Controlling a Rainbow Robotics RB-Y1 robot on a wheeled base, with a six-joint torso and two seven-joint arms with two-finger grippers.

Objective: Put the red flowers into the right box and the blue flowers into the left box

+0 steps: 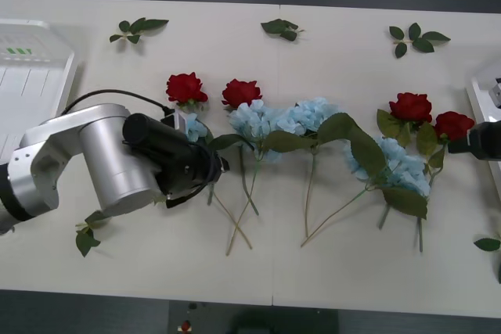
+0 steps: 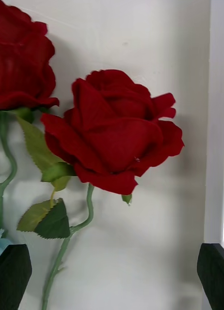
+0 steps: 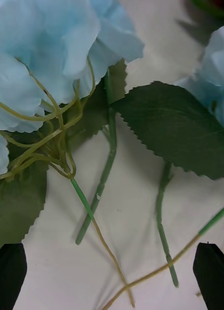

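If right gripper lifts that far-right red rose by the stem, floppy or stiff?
Probably droops: the red rose has a big bloom on a thin, curved stem. Likely light. The open right gripper has little stem to pinch.

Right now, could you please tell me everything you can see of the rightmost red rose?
The rightmost red rose is a rounded, deep-red bloom of layered fabric-like petals on a thin green stem bearing small serrated leaves. It lies flat on the white table, its neighbouring rose on its left and the right box on its right. The right gripper hovers over it, black fingers open, not touching.
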